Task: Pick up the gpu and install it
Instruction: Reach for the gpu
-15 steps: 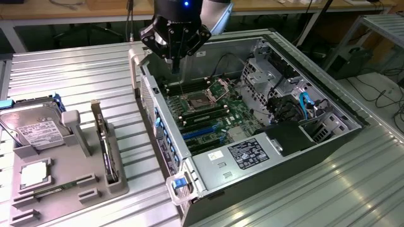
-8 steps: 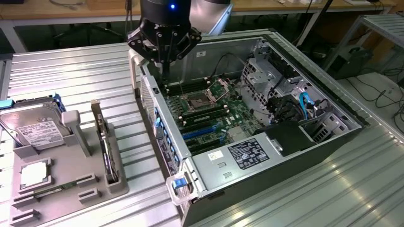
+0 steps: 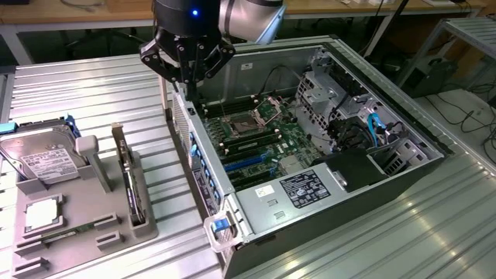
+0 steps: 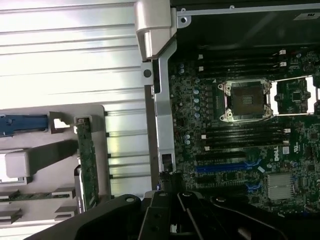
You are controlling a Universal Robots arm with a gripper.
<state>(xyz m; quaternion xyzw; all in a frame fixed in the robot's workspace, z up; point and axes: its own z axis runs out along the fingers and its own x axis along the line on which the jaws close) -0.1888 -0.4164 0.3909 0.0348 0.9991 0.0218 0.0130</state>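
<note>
GPU [image 3: 132, 192]: stood on edge in the grey holder [image 3: 93, 200] on the counter [image 3: 101, 87], well apart from the gripper [image 3: 190, 90].
Fingers: seen together, empty, above the computer case [image 3: 349, 221] rim.
Handling: judged light, stiff, fragile; the top edge is best pinched.

The computer case [image 3: 349, 226] lay open, its motherboard [image 3: 263, 142] clear from above. Bare table [image 3: 101, 87] separated it from the holder [image 3: 144, 230], where a post [image 3: 92, 157] stood beside the gpu [image 3: 133, 192].

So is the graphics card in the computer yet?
Out. The gpu stands on edge in the grey holder beside the open computer case.
</note>
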